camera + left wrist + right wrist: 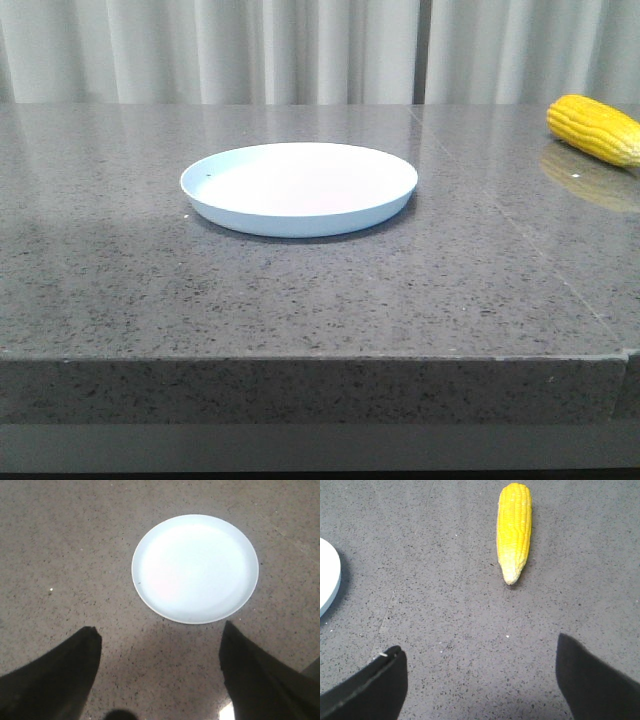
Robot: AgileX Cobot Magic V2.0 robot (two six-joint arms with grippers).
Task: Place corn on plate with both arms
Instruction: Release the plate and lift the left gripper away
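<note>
The yellow corn (596, 129) lies on the grey stone table at the far right, cut off by the front view's edge. The pale blue-white plate (298, 187) stands empty in the middle. Neither gripper shows in the front view. In the left wrist view my left gripper (159, 635) is open and empty above the table, with the plate (195, 568) just beyond its fingertips. In the right wrist view my right gripper (479, 650) is open and empty, and the corn (513, 531) lies ahead of it, its pale tip pointing toward the gripper. The plate's rim (329, 582) shows at that view's edge.
The table's front edge (310, 358) runs across the front view. A seam in the stone (520, 232) runs between the plate and the corn. A pale curtain (300, 50) hangs behind the table.
</note>
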